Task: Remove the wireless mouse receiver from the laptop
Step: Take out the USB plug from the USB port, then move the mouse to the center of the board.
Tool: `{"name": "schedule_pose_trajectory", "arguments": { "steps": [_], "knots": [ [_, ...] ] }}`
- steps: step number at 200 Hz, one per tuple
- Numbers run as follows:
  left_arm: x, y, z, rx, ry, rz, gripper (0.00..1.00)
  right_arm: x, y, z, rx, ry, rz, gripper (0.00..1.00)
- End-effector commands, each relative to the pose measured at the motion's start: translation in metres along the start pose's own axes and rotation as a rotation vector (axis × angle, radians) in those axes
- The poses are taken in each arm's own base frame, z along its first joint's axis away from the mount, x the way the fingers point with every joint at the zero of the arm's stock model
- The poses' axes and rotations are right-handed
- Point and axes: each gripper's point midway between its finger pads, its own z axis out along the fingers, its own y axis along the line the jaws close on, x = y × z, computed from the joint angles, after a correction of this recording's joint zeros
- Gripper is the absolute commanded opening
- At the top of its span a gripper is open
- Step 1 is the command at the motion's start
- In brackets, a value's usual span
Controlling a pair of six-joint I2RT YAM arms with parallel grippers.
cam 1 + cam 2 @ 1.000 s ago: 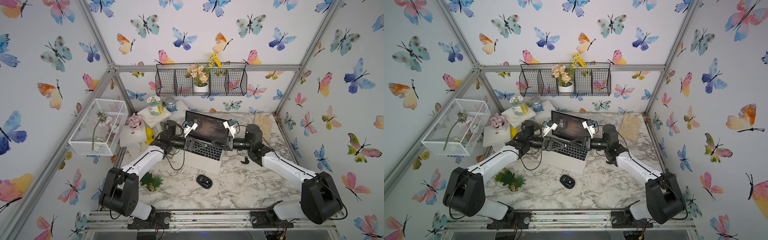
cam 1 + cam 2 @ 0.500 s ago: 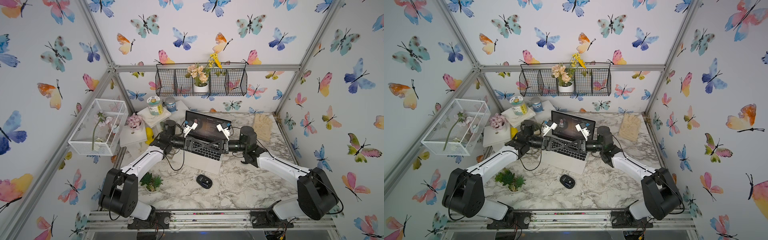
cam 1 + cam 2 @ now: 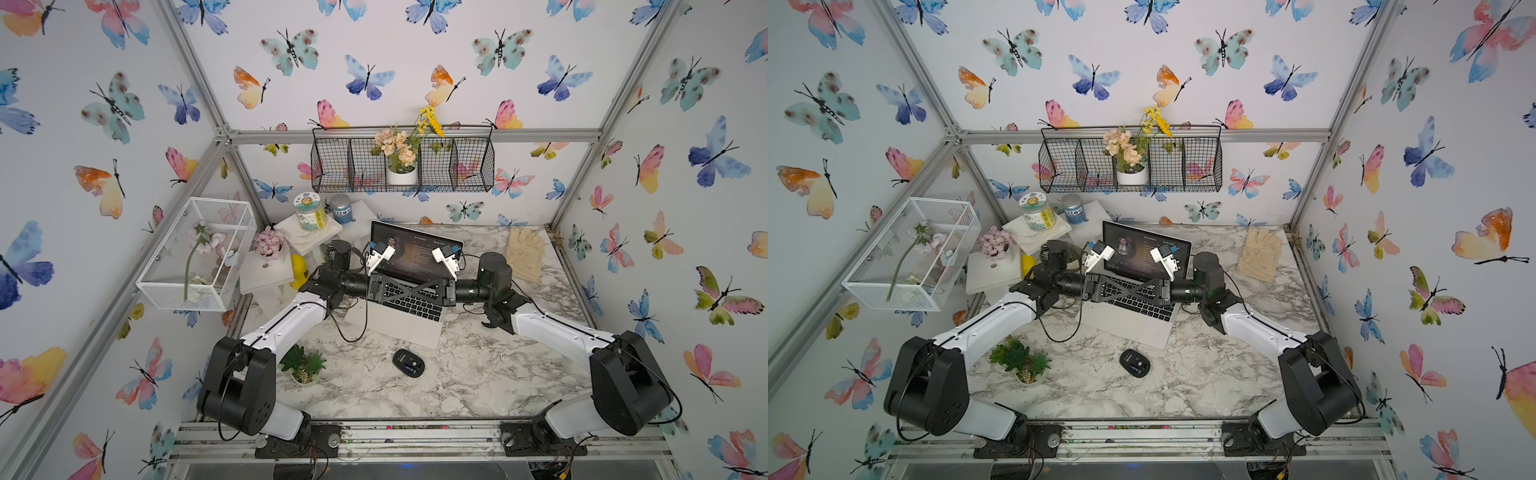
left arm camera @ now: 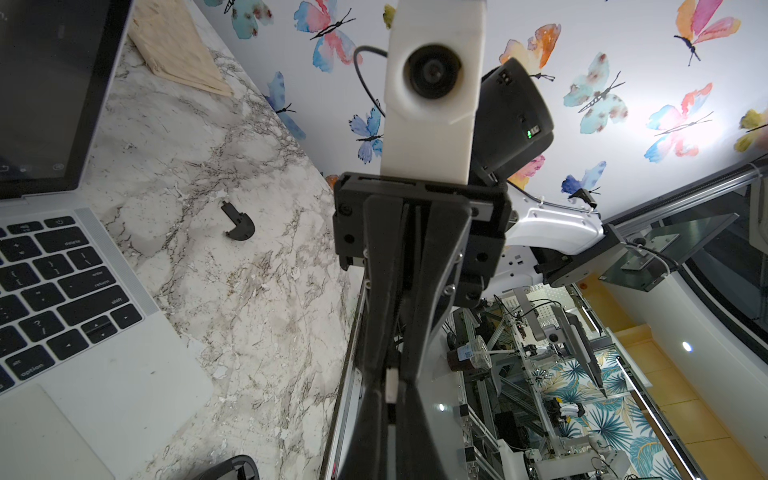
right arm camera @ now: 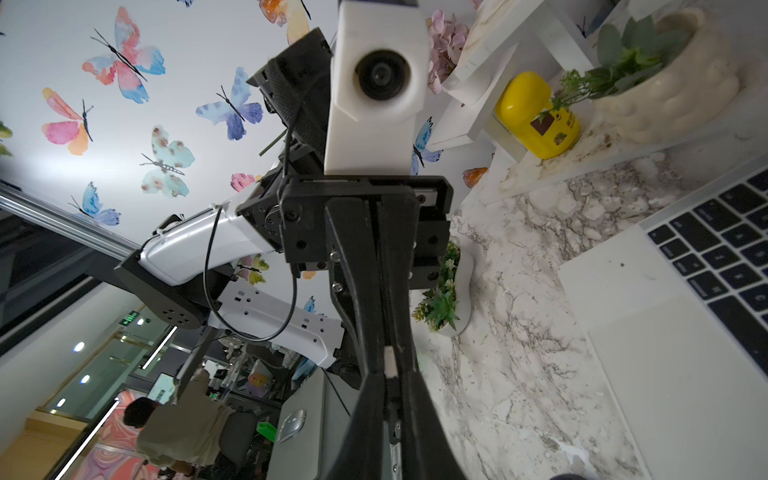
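The silver-white laptop [image 3: 399,328] [image 3: 1129,328] lies open mid-table with its dark screen lit. Above its black keys my left gripper [image 3: 405,289] [image 3: 1122,287] and right gripper [image 3: 417,289] [image 3: 1133,287] meet tip to tip in both top views. In the wrist views a tiny pale piece with a dark end, the wireless mouse receiver [image 4: 390,384] [image 5: 389,360], is pinched where the tips meet. The left gripper [image 4: 390,392] is shut on it, and the right gripper [image 5: 389,376] is shut on it from the opposite side. The laptop [image 4: 83,374] [image 5: 665,353] lies beside and below the grippers.
A black oval mouse [image 3: 408,363] lies in front of the laptop, with a small succulent pot [image 3: 305,365] to its left. A yellow bottle [image 3: 299,270] and white stands crowd the back left. Pale gloves [image 3: 524,253] lie back right. A small black curved part [image 4: 238,222] lies right of the laptop.
My right arm has swung left over the keyboard to meet the left gripper, and its jaws have closed. The left gripper stayed shut and still.
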Motion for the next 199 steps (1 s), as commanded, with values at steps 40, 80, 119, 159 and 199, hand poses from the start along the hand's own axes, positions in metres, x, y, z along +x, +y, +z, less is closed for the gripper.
{"name": "schedule_pose_trajectory", "arguments": {
  "steps": [40, 80, 119, 159, 199],
  "knots": [
    [0.008, 0.017, -0.008, -0.105, -0.009, -0.03, 0.99, 0.0, 0.013, -0.001, 0.014, -0.006, -0.069, 0.02],
    [0.026, 0.039, -0.026, -0.281, -0.078, -0.032, 0.99, 0.005, -0.01, -0.019, 0.251, -0.015, -0.105, 0.02],
    [0.05, 0.053, -0.025, -0.316, -0.057, -0.087, 0.99, 0.016, -0.025, -0.045, 0.457, -0.023, -0.159, 0.02],
    [0.065, 0.023, 0.006, -0.446, 0.099, 0.49, 0.99, 0.027, -0.025, -0.062, 0.533, -0.006, -0.216, 0.02],
    [0.107, 0.017, 0.021, -0.4, 0.374, 1.144, 0.96, 0.028, -0.017, -0.07, 0.55, -0.025, -0.252, 0.02]
  ]
}}
